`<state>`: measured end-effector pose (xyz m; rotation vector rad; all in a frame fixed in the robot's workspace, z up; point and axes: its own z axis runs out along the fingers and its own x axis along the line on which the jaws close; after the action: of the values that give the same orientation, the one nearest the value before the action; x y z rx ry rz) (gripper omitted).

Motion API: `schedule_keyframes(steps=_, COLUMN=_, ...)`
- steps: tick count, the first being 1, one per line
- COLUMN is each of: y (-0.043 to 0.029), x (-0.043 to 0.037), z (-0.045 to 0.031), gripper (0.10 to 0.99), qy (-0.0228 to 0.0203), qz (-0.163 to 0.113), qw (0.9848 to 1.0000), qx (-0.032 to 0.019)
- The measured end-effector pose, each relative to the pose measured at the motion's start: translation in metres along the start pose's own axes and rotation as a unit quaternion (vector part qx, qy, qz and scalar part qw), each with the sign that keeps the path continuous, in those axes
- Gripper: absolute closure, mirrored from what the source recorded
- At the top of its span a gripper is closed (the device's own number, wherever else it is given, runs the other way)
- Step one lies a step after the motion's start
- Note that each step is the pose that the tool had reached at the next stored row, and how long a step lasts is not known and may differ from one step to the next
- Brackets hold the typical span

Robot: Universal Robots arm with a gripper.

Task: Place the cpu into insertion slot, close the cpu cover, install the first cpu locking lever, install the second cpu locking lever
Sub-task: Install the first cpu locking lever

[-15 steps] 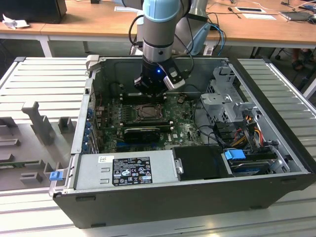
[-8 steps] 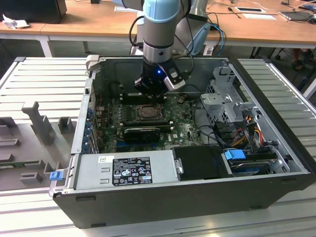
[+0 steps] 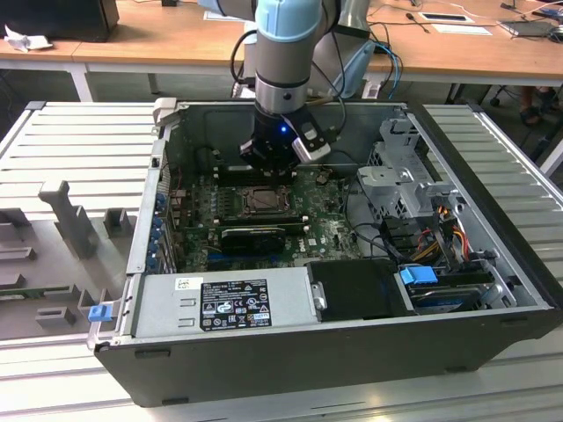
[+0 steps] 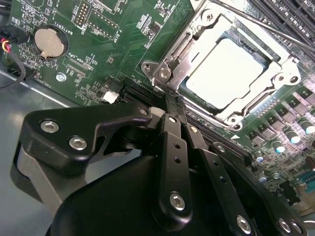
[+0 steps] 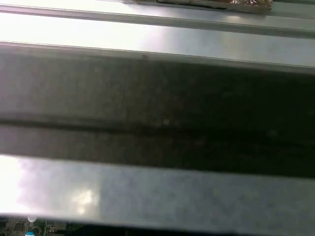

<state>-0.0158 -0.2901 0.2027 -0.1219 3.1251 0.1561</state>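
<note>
1. Wooden desks run along the back of the room, and in front of them an open computer case lies on its side on a ribbed grey bench, its green motherboard facing up so the arm can work from above.
2. Near the board's middle sits the insertion slot, and the cpu already lies flat inside it, pale and square.
3. Over the chip the cpu cover is folded down, its window framing the chip, so seating and closing look done.
4. In the second wrist view the gripper has its dark fingers pressed together into one narrow tip, with nothing pinched between them.
5. That tip reaches to the hinge corner of the socket frame, touching or just beside the metal there; a slim closed tip suits pushing a thin lever, I judge.
6. Thin wire levers run beside the frame; whether either is latched I cannot tell.
</note>
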Motion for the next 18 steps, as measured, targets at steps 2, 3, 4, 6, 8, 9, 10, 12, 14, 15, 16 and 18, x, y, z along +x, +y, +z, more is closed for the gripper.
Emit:
schedule_keyframes(steps=2, y=-0.0008, x=0.0001, z=0.0004, gripper=0.98, qy=0.0001, qz=0.0, qw=1.0, qx=0.0002)
schedule_keyframes(steps=3, y=-0.0011, x=0.0001, z=0.0007, gripper=0.98, qy=0.0001, qz=0.0, qw=1.0, qx=0.0003)
schedule_keyframes(steps=4, y=-0.0014, x=0.0002, z=0.001, gripper=0.98, qy=0.0002, qz=0.0, qw=1.0, qx=0.0003)
schedule_keyframes(steps=6, y=-0.0018, x=0.0002, z=0.0017, gripper=0.98, qy=0.0001, qz=0.0, qw=1.0, qx=-0.0004)
schedule_keyframes(steps=8, y=-0.0016, x=0.0002, z=-0.0008, gripper=0.98, qy=0.0, qz=0.0, qw=1.0, qx=-0.0004)
schedule_keyframes(steps=9, y=-0.0015, x=0.0002, z=-0.0025, gripper=0.98, qy=0.0001, qz=0.0, qw=1.0, qx=-0.0004)
schedule_keyframes(steps=10, y=-0.0011, x=0.0001, z=-0.0063, gripper=0.98, qy=0.0001, qz=0.0, qw=1.0, qx=-0.0004)
schedule_keyframes(steps=12, y=-0.0007, x=0.0001, z=-0.0105, gripper=0.98, qy=0.0001, qz=0.0, qw=1.0, qx=-0.0004)
schedule_keyframes(steps=14, y=-0.0003, x=0.0, z=-0.0135, gripper=0.98, qy=0.0002, qz=0.0, qw=1.0, qx=-0.0002)
schedule_keyframes(steps=15, y=-0.0004, x=0.0, z=-0.0134, gripper=0.98, qy=0.0001, qz=0.0, qw=1.0, qx=-0.0002)
schedule_keyframes(steps=16, y=-0.0008, x=0.0, z=-0.0135, gripper=0.98, qy=0.0001, qz=0.0, qw=1.0, qx=-0.0001)
schedule_keyframes(steps=18, y=-0.0015, x=0.0001, z=-0.0136, gripper=0.98, qy=0.0001, qz=0.0, qw=1.0, qx=-0.0001)
